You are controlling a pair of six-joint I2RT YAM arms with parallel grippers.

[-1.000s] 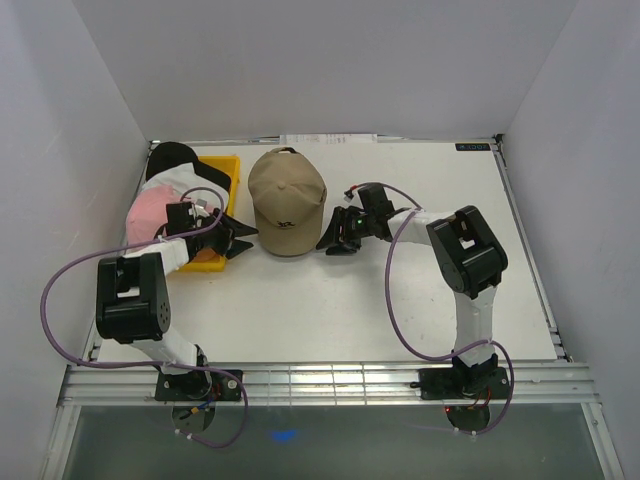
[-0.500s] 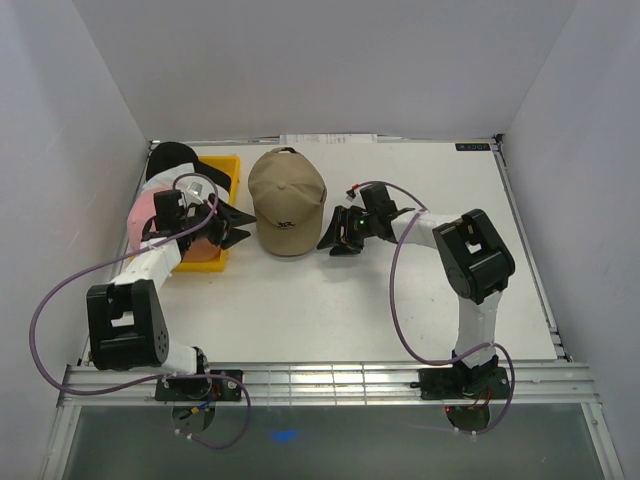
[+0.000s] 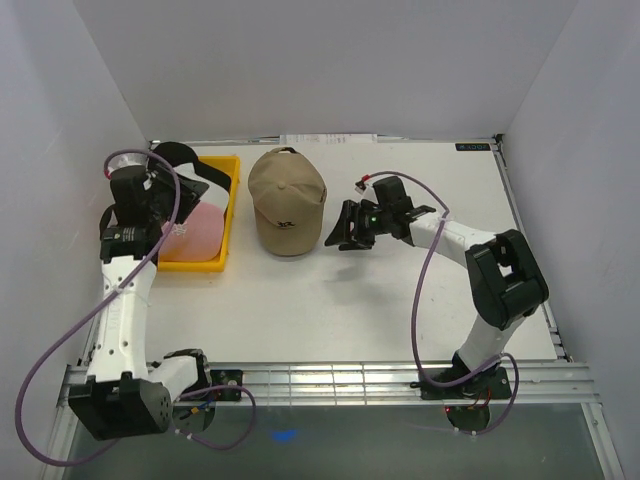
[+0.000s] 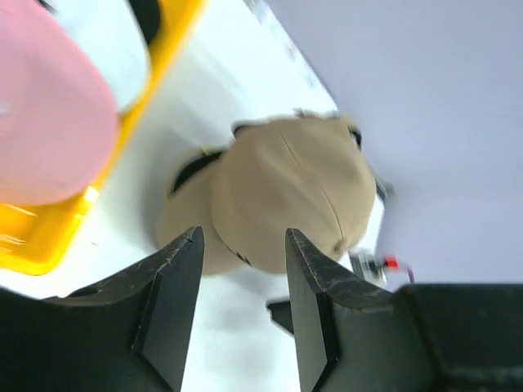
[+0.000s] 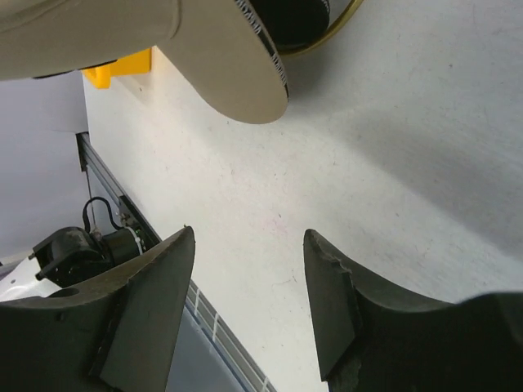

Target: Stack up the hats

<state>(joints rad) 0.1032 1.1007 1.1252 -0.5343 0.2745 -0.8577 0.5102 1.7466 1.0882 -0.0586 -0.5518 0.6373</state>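
Note:
A tan hat (image 3: 286, 200) with a black logo sits upright in the middle of the table, its brim toward the arms. A pink hat (image 3: 196, 228) lies in the yellow tray (image 3: 228, 215), with a black hat (image 3: 172, 154) behind it. My left gripper (image 3: 205, 185) hangs open and raised over the tray, fingers aimed at the tan hat (image 4: 286, 192), with the pink hat (image 4: 41, 122) below it. My right gripper (image 3: 345, 226) stands open and empty just right of the tan hat's brim (image 5: 225, 57), low over the table.
In the right wrist view a gold wire rim (image 5: 327, 31) shows under the tan hat. White walls close in the table on the left, back and right. A metal rail (image 3: 320, 380) runs along the near edge.
My left arm has lifted up and back to the left, off the table beside the tan hat to above the tray. My right gripper has drawn slightly right and opened wider.

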